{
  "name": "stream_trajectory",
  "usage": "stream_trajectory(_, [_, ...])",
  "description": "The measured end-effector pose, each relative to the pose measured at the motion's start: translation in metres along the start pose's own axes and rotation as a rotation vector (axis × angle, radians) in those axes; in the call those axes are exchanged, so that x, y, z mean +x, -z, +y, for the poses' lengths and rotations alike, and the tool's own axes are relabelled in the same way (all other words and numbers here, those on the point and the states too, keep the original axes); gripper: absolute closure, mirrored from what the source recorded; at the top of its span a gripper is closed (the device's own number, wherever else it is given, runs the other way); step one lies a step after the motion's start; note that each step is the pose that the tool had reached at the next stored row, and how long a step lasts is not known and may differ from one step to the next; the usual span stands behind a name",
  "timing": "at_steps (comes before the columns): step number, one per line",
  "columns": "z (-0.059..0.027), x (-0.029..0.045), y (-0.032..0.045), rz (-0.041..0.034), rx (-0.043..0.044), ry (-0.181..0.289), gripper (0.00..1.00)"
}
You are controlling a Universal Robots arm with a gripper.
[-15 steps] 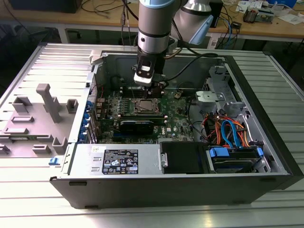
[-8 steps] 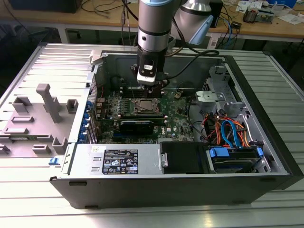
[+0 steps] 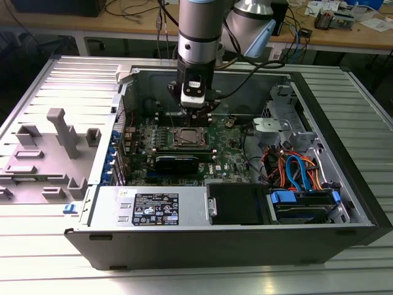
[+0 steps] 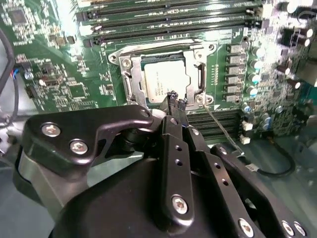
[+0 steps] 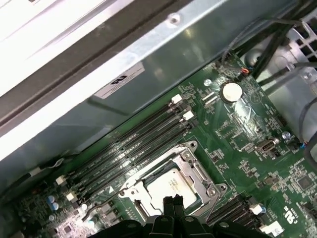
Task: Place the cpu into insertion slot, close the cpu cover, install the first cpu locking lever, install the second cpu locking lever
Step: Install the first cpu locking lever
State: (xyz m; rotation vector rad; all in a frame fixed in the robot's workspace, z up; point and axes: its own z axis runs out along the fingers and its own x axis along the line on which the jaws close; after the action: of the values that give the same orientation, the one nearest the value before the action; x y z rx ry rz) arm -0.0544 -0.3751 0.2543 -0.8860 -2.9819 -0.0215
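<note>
The cpu (image 4: 166,82) lies flat in the insertion slot (image 4: 130,84) on the green motherboard, its silvery top showing through the cut-out of the cpu cover (image 4: 163,51), which lies down around it. My gripper (image 4: 176,103) hangs just above one edge of the cpu, fingertips together and holding nothing. A thin locking lever (image 4: 223,130) angles away from one corner of the socket. The first wrist view has the cpu (image 5: 170,184) right beyond the gripper (image 5: 173,201). In the exterior view the gripper (image 3: 196,112) hovers over the insertion slot (image 3: 189,137) inside the open computer case.
Long black memory slots (image 5: 133,144) run beside the socket on both sides. The case wall (image 3: 202,69) rises close behind the arm. Cables and a drive cage (image 3: 295,172) fill the exterior view's right. A grey fixture tray (image 3: 49,153) lies outside the case at the exterior view's left.
</note>
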Motion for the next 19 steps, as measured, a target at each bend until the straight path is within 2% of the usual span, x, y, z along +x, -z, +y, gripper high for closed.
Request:
stream_trajectory(1, [0.0000,0.0000,0.0000,0.0001,0.0006,0.017,0.89])
stream_trajectory(4, [0.0000,0.0000,0.0000,0.0006,0.0039,0.119,0.89])
stream_trajectory(11, [0.0000,0.0000,0.0000,0.0012,0.0086,0.258,0.89])
stream_trajectory(16, [-0.0001,0.0001,0.0000,0.0013,0.0092,0.277,0.89])
stream_trajectory(19, [-0.0045,0.0069,-0.0002,0.0013,0.0093,0.281,0.89])
